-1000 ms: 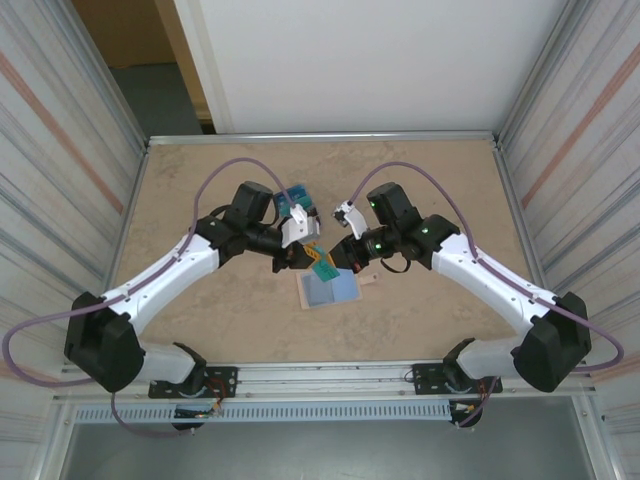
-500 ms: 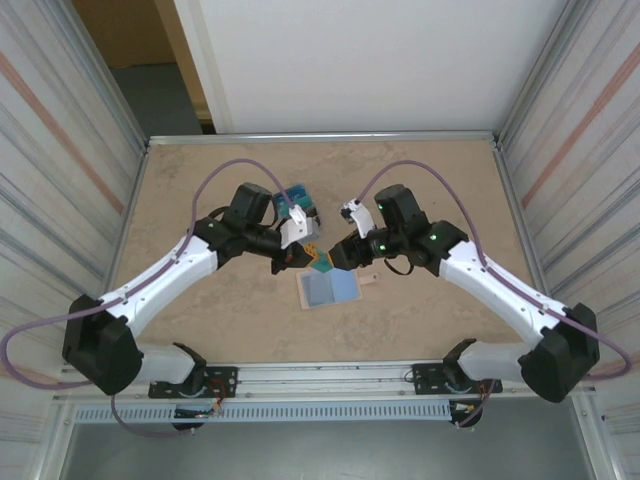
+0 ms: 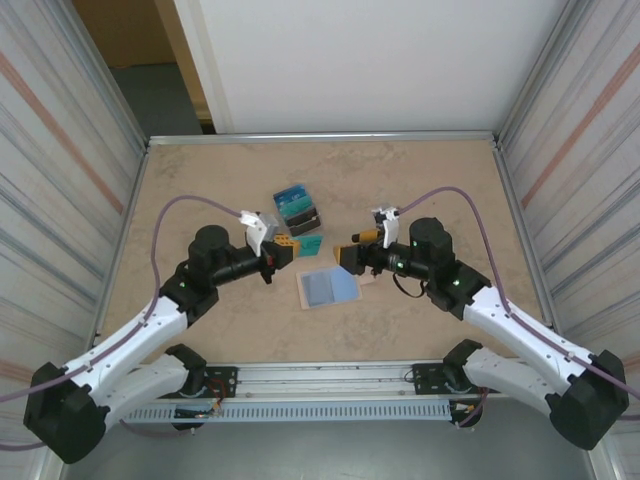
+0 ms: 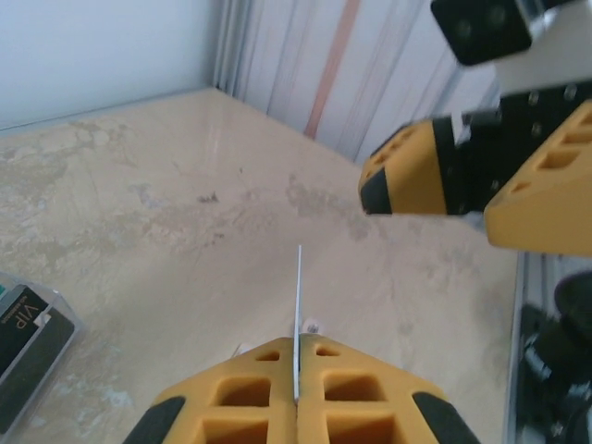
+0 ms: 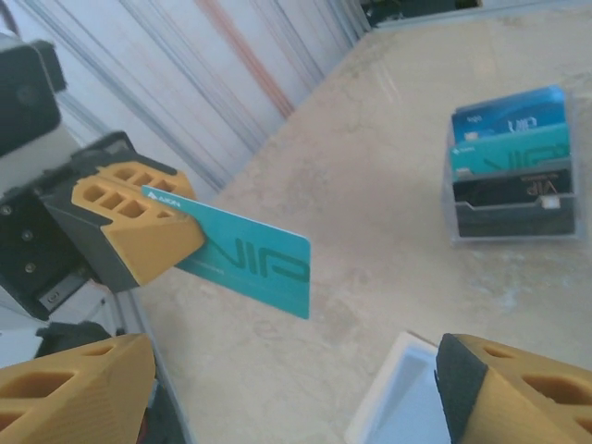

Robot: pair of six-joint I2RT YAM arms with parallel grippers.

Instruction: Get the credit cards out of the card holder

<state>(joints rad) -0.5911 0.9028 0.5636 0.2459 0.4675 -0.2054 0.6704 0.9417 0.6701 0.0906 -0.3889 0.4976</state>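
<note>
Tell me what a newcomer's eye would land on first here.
The teal card, pinched in the left gripper and held off the table near its middle. Facing it, the right gripper has its jaws wide open, and the open card holder lies pale-blue side up close by. A pile of cards sits farther back.

Four thin rectangular plastic credit cards are on show: one blue card, two teal and one black card. Three stand together in one small clear plastic case; the fourth, a teal card, is apart from them. One flat beige card holder, pale blue inside, lies on the single tan tabletop. Two white robot arms carry one yellow-fingered gripper each, the left gripper and the right gripper.
</note>
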